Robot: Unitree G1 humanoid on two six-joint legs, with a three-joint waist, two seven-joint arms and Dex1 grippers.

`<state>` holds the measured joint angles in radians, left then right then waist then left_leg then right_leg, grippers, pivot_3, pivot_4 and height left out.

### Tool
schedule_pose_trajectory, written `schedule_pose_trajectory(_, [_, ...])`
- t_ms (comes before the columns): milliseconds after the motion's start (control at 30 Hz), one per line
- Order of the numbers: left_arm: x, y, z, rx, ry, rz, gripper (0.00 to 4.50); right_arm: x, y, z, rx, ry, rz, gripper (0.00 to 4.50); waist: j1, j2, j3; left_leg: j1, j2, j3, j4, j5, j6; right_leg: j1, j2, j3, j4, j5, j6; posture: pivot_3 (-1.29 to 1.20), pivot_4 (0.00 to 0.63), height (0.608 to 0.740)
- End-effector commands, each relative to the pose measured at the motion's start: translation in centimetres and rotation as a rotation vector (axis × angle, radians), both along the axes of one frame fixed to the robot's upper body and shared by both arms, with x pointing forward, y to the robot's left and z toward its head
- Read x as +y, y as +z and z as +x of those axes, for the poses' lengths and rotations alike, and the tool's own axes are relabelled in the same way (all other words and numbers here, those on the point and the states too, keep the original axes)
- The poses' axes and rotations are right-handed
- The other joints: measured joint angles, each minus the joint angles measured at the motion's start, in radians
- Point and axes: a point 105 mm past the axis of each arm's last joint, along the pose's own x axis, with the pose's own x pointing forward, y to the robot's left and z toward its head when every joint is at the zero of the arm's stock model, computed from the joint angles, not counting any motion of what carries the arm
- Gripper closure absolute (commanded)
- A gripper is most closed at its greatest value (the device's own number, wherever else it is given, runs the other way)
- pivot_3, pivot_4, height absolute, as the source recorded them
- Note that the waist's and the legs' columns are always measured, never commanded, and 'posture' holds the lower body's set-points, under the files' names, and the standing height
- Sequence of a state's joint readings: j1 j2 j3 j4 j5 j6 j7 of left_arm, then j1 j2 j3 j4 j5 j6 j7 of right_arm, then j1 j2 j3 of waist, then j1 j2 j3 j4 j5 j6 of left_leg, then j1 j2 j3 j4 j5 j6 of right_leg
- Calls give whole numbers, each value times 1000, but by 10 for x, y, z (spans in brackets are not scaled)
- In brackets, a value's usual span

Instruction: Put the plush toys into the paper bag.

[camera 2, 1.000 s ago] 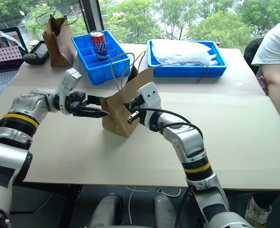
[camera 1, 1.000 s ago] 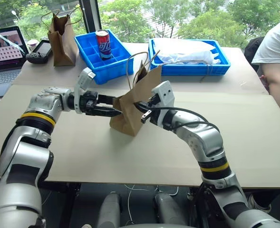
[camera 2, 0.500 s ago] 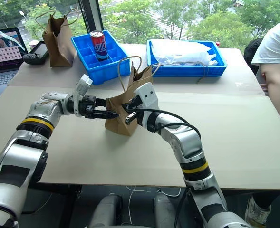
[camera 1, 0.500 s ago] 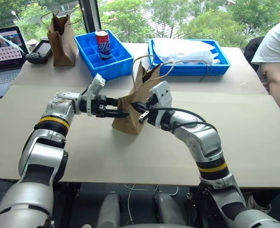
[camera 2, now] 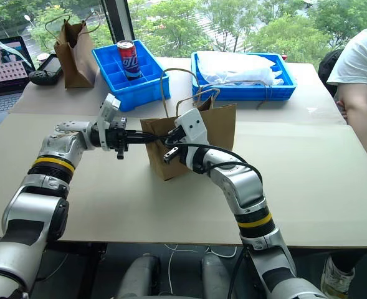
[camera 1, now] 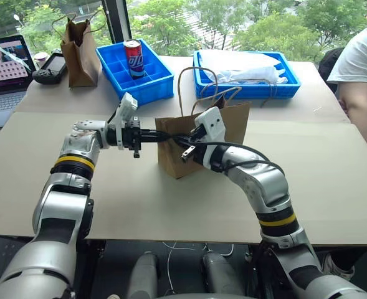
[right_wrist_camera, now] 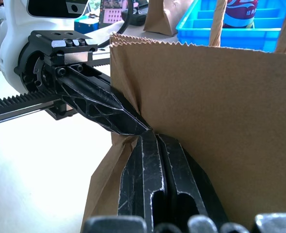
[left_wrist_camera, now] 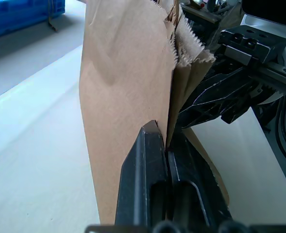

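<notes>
You face a wide pale table (camera 1: 333, 187) by a window onto trees. On it stand two paper bags, the paper bag (camera 1: 224, 128) mid-table and a darker bag (camera 1: 80, 47) far left, and two blue trays (camera 1: 139, 75). Left gripper (camera 1: 164, 138) and right gripper (camera 1: 184, 144) each pinch the near bag's edge.

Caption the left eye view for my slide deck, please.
Both hands, left hand and right hand, pinch the paper bag at its side edge.
</notes>
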<state>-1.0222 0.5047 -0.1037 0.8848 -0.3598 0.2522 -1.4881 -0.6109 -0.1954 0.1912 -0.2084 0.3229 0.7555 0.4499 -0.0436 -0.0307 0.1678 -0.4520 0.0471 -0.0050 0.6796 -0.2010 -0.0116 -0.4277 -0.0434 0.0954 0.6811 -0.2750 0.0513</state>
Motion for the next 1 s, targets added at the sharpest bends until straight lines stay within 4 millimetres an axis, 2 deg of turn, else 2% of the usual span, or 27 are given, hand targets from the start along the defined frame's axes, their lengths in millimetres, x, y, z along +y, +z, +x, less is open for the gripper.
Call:
schedule_pose_trajectory(33, [0,21,-1,-107,-48,15,4457,-15,20,-28,-37,81,-30,4500,3,0,0,0,0,0,0,0,0,0,0,0,0,0,0,0,150,698])
schedule_pose_trajectory(200, [-1,30,-7,-173,-128,41,4457,-50,31,-72,18,191,-68,4500,14,0,0,-2,-1,-1,0,0,0,1,-1,-1,-1,0,0,0,150,698])
schedule_pose_trajectory(233, [-4,32,-9,-191,-149,44,4457,-61,32,-82,38,209,-89,4500,15,0,0,-2,-1,-1,0,0,0,1,-1,-1,-2,0,0,0,150,698])
schedule_pose_trajectory(333, [-15,38,-21,-250,-251,71,4457,-115,29,-113,159,191,-227,4500,25,0,0,-2,-1,-2,0,0,0,2,-1,-1,-3,0,0,0,150,698])
schedule_pose_trajectory(467, [-24,38,-32,-324,-352,145,4457,-154,26,-124,240,63,-282,4500,26,0,0,-1,-1,-2,0,0,0,4,-1,0,-6,0,0,0,150,698])
schedule_pose_trajectory(600, [-32,42,-43,-377,-444,164,4457,-168,18,-129,283,-6,-298,4500,17,0,0,3,0,-1,0,0,0,6,0,1,-4,0,0,0,150,698])
schedule_pose_trajectory(667, [-33,38,-48,-400,-480,189,4457,-172,13,-129,294,-33,-298,4500,11,0,0,4,0,0,0,0,0,6,0,2,-4,0,0,0,150,698])
schedule_pose_trajectory(900, [-16,5,-37,-334,-428,302,4457,-179,10,-125,288,-71,-300,4500,8,0,0,4,-1,0,0,0,0,6,0,2,-3,-1,0,0,150,698])
schedule_pose_trajectory(1000, [-8,4,-36,-249,-384,290,3857,-183,10,-123,290,-80,-305,4500,8,0,0,4,-1,0,0,0,0,6,0,2,-4,-1,1,0,150,698])
